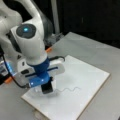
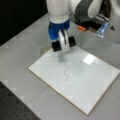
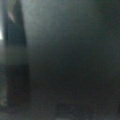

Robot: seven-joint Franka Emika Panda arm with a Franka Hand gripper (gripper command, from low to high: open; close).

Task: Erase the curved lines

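Gripper: your Panda's gripper point(image 1: 47, 88) sits at lower left of centre in a front view, and at upper centre point(image 2: 63, 45) in a front view, clamped on a black block eraser point(image 1: 47, 88).
Grasp: the jaws are closed around the eraser point(image 2: 63, 44), which shows in a front view as a dark bar sticking out on both sides of the white fingers.
Curve lines: the curve lines point(image 1: 68, 89) run as a thin dark wavy squiggle just right of the eraser, low in the frame; in a front view the squiggle point(image 2: 66, 70) runs down from just below the gripper at mid-frame.
State of the work: you can see the squiggle unbroken along its length; its end nearest the gripper lies beside the eraser, and whether the two touch cannot be told.
White board: the white board point(image 1: 90, 82) fills the lower right half of a front view, and lies across the middle point(image 2: 95, 82) of a front view, flat on a grey table point(image 1: 100, 50).
Arm: the white arm with its blue wrist collar point(image 1: 41, 70) comes down from upper left; a lit blue dot glows on the joint cap point(image 1: 26, 30).
Wrist view: dark and murky; you can make out nothing sure there.
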